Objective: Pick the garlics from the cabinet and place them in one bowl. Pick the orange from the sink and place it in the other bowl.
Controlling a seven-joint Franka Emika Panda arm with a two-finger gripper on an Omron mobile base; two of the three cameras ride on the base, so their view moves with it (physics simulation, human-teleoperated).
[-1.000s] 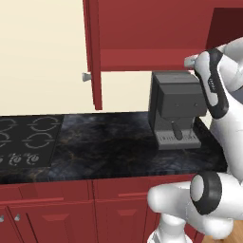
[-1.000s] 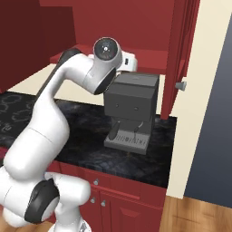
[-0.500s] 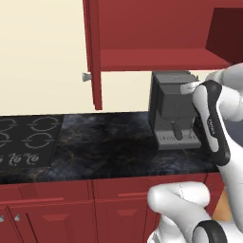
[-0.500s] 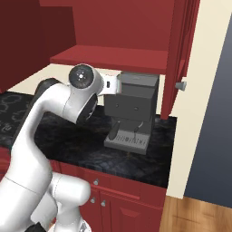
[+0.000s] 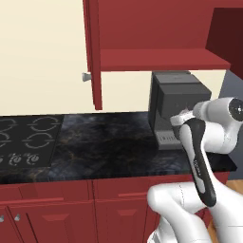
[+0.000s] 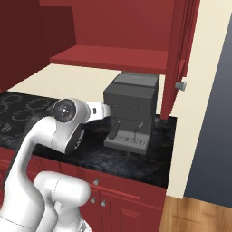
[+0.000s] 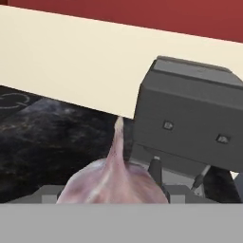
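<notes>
A: What does the gripper (image 7: 113, 199) carry?

B: A garlic (image 7: 114, 178); the hand view shows a rounded, papery bulb, whitish-pink with faint purple streaks, tapering to a thin pointed tip; the fingers are clamped on it at its base.

A: And where does it sit in the room?

B: Low in front of the coffee machine (image 7: 190, 121), a boxy matte dark grey block with small studs on its face; it stands on the counter (image 5: 109, 142), a glossy black slab veined like marble.

A: The cabinet (image 5: 156, 47)?

B: Dark red and smooth, above the counter; its flat shelf (image 6: 113, 59) juts out over the machine; the door (image 5: 93, 52) hangs open edge-on, with a round silver knob (image 5: 86, 76).

A: Anything else?

B: A flat black stove top (image 5: 26, 142) with ring markings, left on the counter; red drawer fronts (image 5: 61, 213) below.
</notes>
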